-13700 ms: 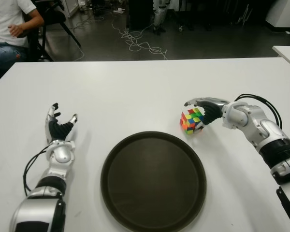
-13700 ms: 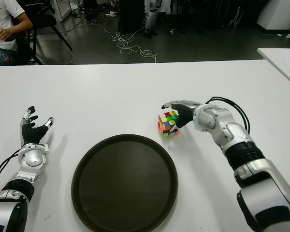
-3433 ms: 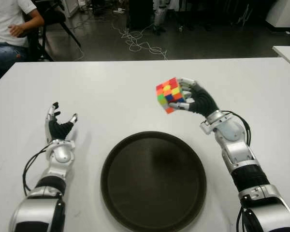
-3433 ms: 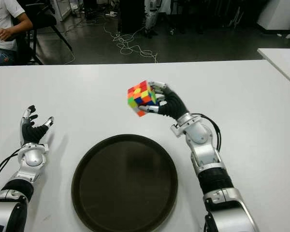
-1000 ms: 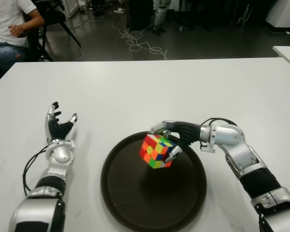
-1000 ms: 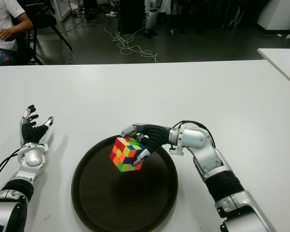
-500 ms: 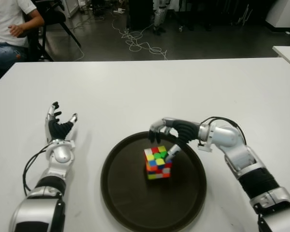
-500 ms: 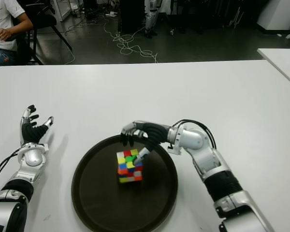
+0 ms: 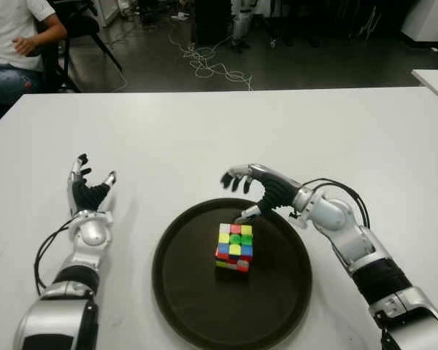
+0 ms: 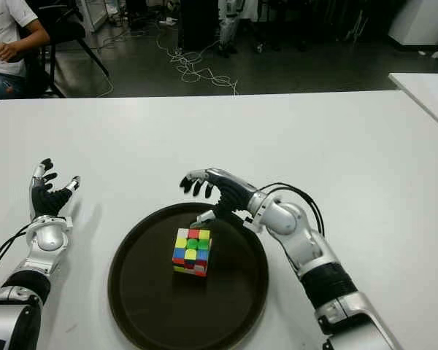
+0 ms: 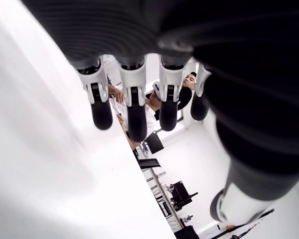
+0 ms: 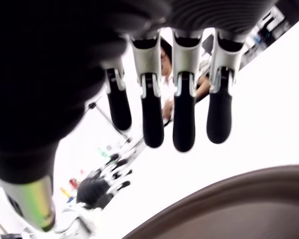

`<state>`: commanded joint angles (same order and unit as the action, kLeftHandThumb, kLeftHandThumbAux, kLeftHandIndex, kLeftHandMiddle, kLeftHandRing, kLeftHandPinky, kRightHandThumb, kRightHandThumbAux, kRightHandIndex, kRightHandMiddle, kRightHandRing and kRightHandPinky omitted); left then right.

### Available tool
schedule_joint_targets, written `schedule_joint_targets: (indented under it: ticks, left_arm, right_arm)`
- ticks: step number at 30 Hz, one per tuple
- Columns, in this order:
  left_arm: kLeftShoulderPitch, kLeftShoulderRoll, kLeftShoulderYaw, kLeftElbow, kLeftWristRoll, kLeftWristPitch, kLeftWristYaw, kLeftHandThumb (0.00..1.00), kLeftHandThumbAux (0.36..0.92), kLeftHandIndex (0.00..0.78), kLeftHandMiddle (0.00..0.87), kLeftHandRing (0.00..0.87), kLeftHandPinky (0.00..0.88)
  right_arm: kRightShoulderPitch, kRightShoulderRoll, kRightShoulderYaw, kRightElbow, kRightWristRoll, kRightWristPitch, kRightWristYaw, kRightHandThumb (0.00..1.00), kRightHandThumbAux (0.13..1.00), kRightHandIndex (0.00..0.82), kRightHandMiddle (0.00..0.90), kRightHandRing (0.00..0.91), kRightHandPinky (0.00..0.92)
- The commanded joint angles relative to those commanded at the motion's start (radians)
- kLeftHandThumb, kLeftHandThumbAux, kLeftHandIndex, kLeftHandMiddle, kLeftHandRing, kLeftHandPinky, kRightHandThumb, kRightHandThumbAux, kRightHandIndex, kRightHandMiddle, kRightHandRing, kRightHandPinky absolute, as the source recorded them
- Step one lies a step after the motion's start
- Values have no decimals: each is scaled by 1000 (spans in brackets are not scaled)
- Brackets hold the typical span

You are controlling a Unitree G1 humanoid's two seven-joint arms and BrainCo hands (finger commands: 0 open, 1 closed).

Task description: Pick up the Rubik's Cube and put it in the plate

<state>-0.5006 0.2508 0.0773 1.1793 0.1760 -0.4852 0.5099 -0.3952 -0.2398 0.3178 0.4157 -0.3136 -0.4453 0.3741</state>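
2 eye views agree: the cube (image 9: pixel 234 246) sits in the plate (image 9: pixel 277 306), apart from the right hand (image 9: pixel 252 191), which hovers over the far rim with fingers spread, holding nothing. A low retreat could clip the cube and knock it out. Its top shows mixed yellow, green and red tiles. The left hand (image 9: pixel 88 193) shows on the counter (image 9: pixel 168 138), left of the plate.

Right wrist view: 4 fingers (image 12: pixel 183 124) extended, empty.

Left wrist view: fingers straight, empty.

One Rubik's Cube (image 9: pixel 234 246) – one dark round plate (image 9: pixel 277 306) – one white table (image 9: pixel 204 138); two robot hands, left hand (image 9: pixel 89 195) and right hand (image 9: pixel 257 191); one seated person (image 9: pixel 14 44).
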Motion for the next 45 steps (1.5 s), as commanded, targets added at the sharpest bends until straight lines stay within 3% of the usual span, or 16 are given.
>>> schedule_joint_targets:
  ticks: [2, 8, 11, 13, 16, 18, 21, 32, 36, 40, 45]
  left_arm:
    - [0, 1, 0, 0, 0, 0, -2, 41, 748, 106, 145, 160, 180]
    - [-1, 6, -4, 4, 6, 2, 1, 46, 735, 112, 148, 162, 182]
    - [-1, 6, -6, 5, 8, 3, 4, 47, 738, 110, 149, 161, 173]
    - [-1, 6, -6, 5, 9, 4, 4, 45, 738, 107, 147, 156, 158]
    - [-1, 7, -7, 5, 10, 5, 5, 44, 734, 104, 143, 152, 154]
    - [-1, 7, -7, 5, 11, 7, 6, 42, 728, 101, 140, 148, 150]
    - [-1, 6, -8, 4, 11, 9, 7, 36, 722, 96, 136, 141, 133]
    - [1, 4, -6, 1, 7, -8, 3, 33, 746, 111, 158, 177, 209]
    - [0, 7, -11, 3, 15, 1, 10, 26, 742, 105, 153, 173, 203]
    - [-2, 8, -13, 6, 19, 9, 16, 22, 741, 99, 146, 158, 168]
    - [-4, 6, -8, 9, 13, 9, 10, 31, 752, 102, 146, 159, 177]
  right_arm:
    - [-1, -1, 2, -1, -2, 1, 1, 0, 678, 40, 142, 281, 329]
    - [-7, -5, 11, -3, -1, 5, 11, 0, 673, 26, 116, 211, 237]
    - [-15, -15, 21, 0, -8, 4, 26, 0, 695, 24, 165, 295, 291]
    - [-17, -19, 26, -1, -12, 5, 30, 0, 709, 21, 185, 346, 271]
    - [-17, -22, 29, -4, -11, 7, 33, 0, 717, 20, 184, 347, 229]
    - [-15, -25, 30, -14, -10, 10, 32, 0, 700, 18, 145, 254, 135]
    - [-14, -30, 30, -25, -16, 10, 24, 0, 688, 16, 98, 152, 68]
    - [-31, -35, 15, 7, -29, 10, -10, 0, 688, 37, 90, 97, 69]
    - [-51, -81, -38, 45, 32, -17, 19, 0, 712, 51, 99, 104, 80]
    - [-60, -73, -65, 56, 69, -13, 22, 0, 739, 63, 102, 109, 85]
    - [-76, -89, -126, 111, 121, -28, 4, 0, 753, 59, 97, 116, 121]
